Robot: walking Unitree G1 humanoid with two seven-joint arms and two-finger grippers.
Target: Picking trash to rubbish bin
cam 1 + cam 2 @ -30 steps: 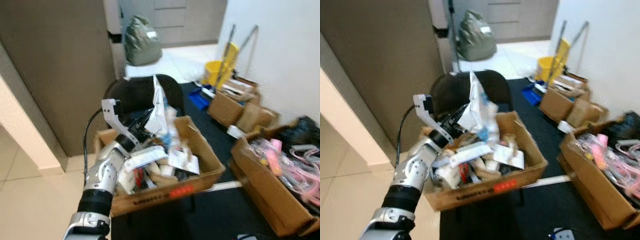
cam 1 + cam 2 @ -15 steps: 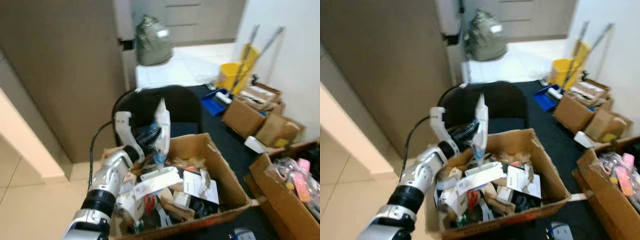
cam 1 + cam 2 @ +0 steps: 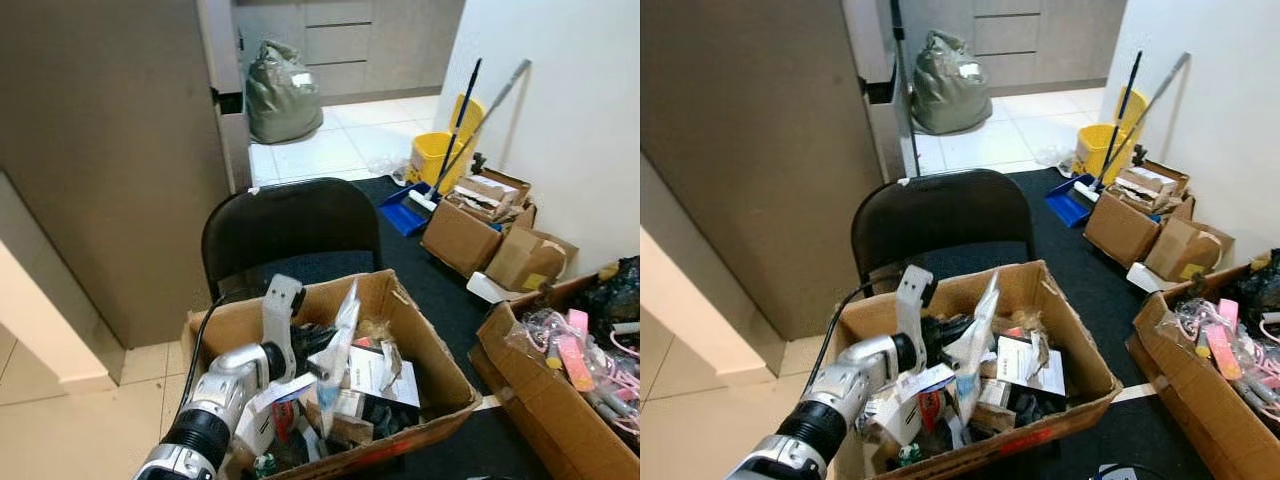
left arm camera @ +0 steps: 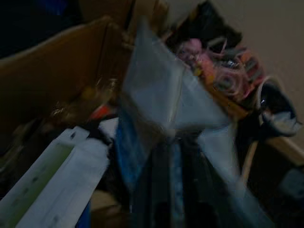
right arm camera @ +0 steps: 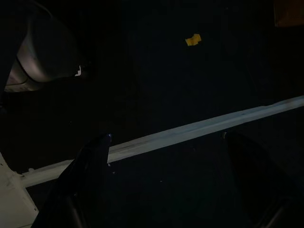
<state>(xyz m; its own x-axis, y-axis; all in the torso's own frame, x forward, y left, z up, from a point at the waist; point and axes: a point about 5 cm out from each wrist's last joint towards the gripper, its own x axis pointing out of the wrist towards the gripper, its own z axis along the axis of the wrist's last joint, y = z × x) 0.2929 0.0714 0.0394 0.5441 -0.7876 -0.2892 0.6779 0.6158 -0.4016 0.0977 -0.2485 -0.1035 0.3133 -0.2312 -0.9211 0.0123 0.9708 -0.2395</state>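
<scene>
Wrapper [image 3: 338, 345] pinched in left gripper [image 3: 318, 352] over cardboard box [image 3: 425, 345].
Clear crinkled plastic, whitish with a blue patch, stands upright above the box's trash; fingers closed on it. Right gripper [image 5: 164, 190] hangs spread wide, holding nothing.

Black chair [image 3: 290, 225] – trash-filled cardboard box [image 3: 425, 345] directly on its seat

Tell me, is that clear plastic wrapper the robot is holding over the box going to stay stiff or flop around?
Probably floppy. The plastic wrapper looks thin and see-through, and it sticks up crumpled from the left end effector above the cardboard box. It is likely very light too, since the film has loose folds. It may also be slippery, so it could slide out of a light pinch.
</scene>
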